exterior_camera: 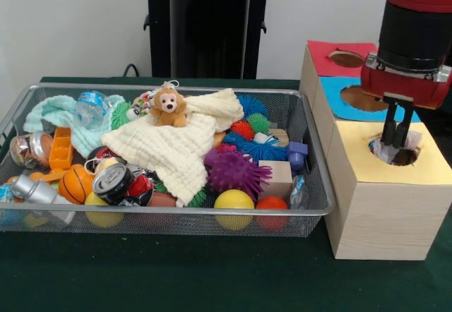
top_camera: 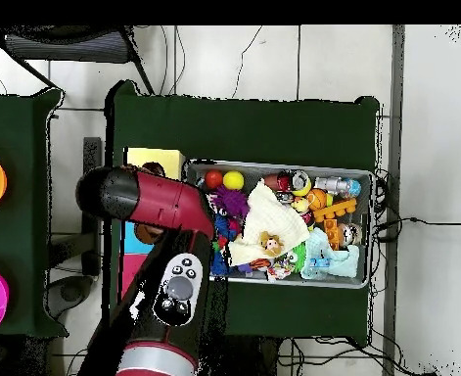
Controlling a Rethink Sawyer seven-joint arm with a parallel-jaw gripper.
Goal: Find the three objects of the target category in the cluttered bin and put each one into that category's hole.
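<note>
We're at the hole [exterior_camera: 397, 150], gripper [exterior_camera: 397, 141] fingers nearly together, pinching a cloth [exterior_camera: 385, 150] at the rim. Let's push it well inside before letting go, so nothing snags.

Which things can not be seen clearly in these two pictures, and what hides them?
- Front view: the hand reaches into the yellow box's hole; the pale cloth there shows no readable pattern.
- Front view: whether more dotted cloths lie in the bin is hidden under the cream cloth and toys.
- Overhead view: the arm covers that hole.
</note>
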